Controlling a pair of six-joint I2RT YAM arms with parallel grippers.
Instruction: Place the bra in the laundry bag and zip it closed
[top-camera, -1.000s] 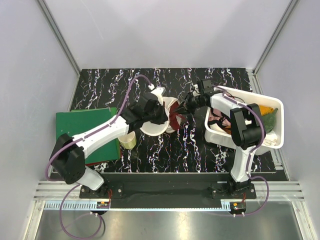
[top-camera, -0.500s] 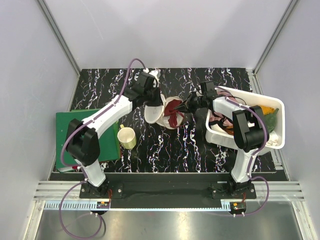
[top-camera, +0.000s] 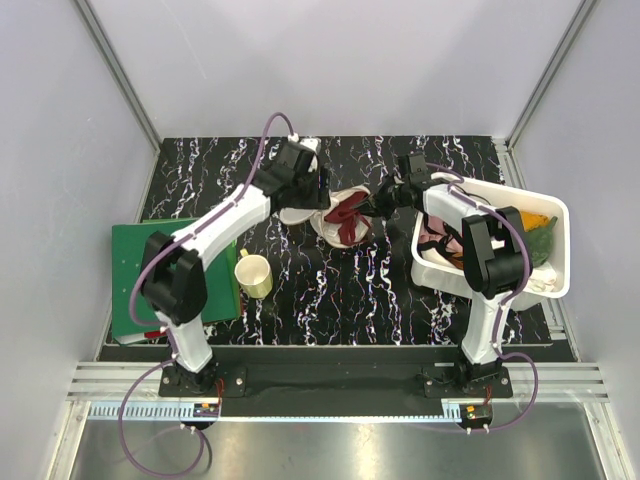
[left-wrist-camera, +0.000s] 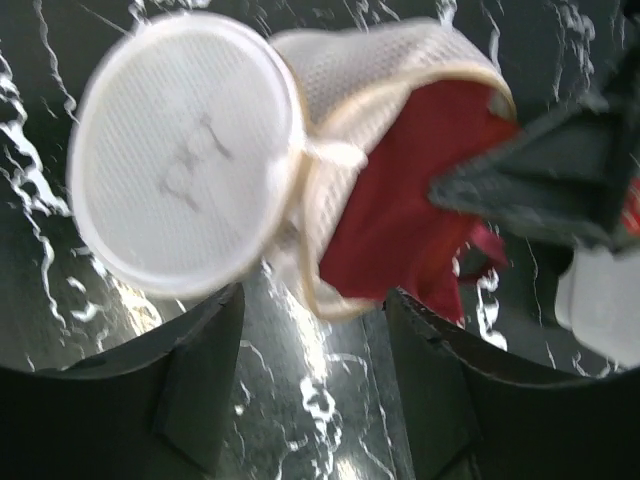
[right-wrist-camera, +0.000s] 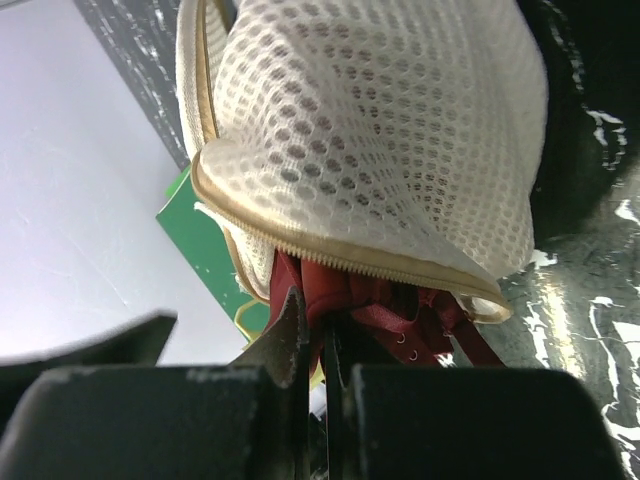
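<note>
The cream-white mesh laundry bag (top-camera: 300, 213) lies on the black marbled table with its opening toward the right. Its round face (left-wrist-camera: 185, 150) and unzipped rim (right-wrist-camera: 350, 250) show in the wrist views. The maroon bra (top-camera: 345, 222) sits partly inside the opening, with fabric and straps (left-wrist-camera: 410, 220) spilling out. My left gripper (top-camera: 315, 190) hovers just behind the bag; in its wrist view the left gripper (left-wrist-camera: 315, 370) is open, with only bare table between its fingers. My right gripper (top-camera: 378, 205) is at the bag's mouth. Its tips (right-wrist-camera: 315, 320) are shut on a fold of the bra (right-wrist-camera: 370, 295).
A small cream-yellow cup (top-camera: 253, 275) stands left of centre beside a green board (top-camera: 150, 270). A white bin (top-camera: 555, 215) holding coloured cloths fills the right side, close to my right arm. Grey walls enclose the table on three sides.
My left gripper has opened and let go of the bag, which has dropped flatter onto the table. The left arm moved forward. The right gripper stayed shut at the bag's mouth.
</note>
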